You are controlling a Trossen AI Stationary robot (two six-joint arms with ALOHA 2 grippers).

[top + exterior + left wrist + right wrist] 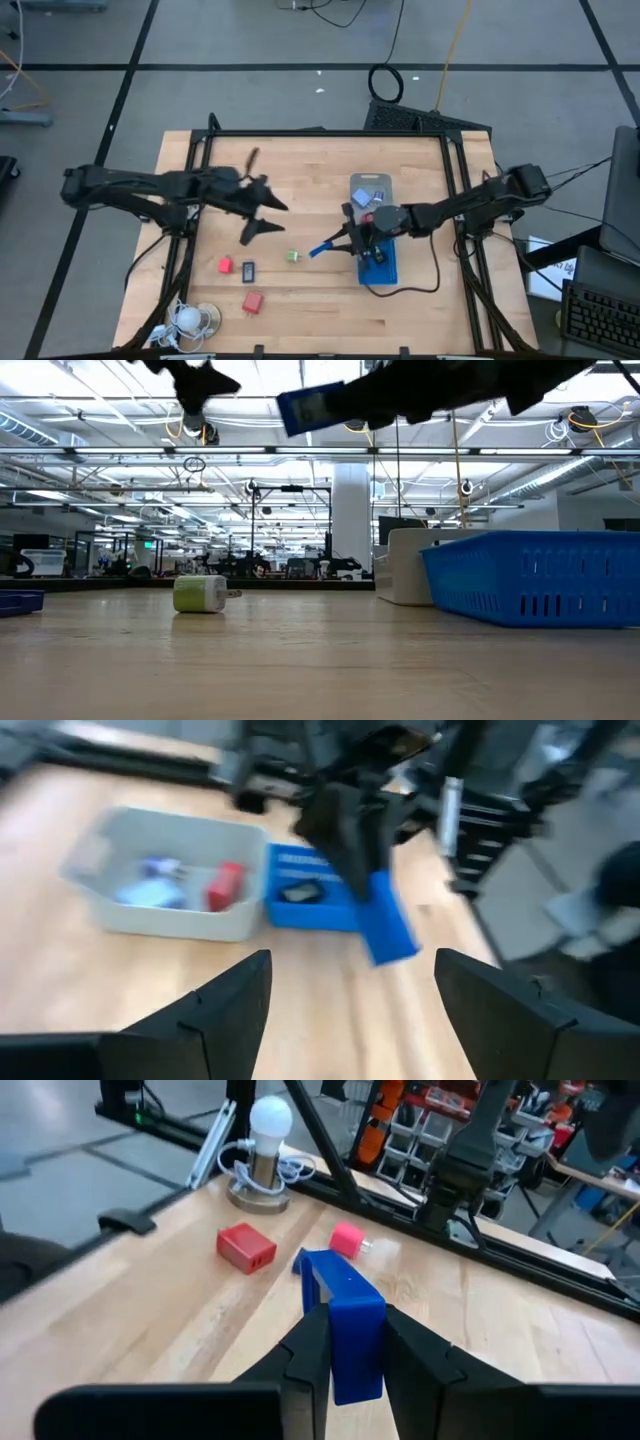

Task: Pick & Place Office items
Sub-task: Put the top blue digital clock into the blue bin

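right gripper (345,1342): pinched on a blue piece (345,1325), held above the table near the blue tray (380,262)
left gripper (262,208): fingers spread, empty
risk: piece twists free, missing the tray
farther: red blocks (246,1246) untouched

We count two rectangular trays, one grey plastic (366,186) and one blue plastic (382,268), three small red blocks (252,301), and one green-and-white cube (293,256).

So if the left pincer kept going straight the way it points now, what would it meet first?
Probably the blue piece held in the right pincer, which hangs straight ahead between the open left pincer's fingers. Depth is unclear; the grey tray sits off to one side.
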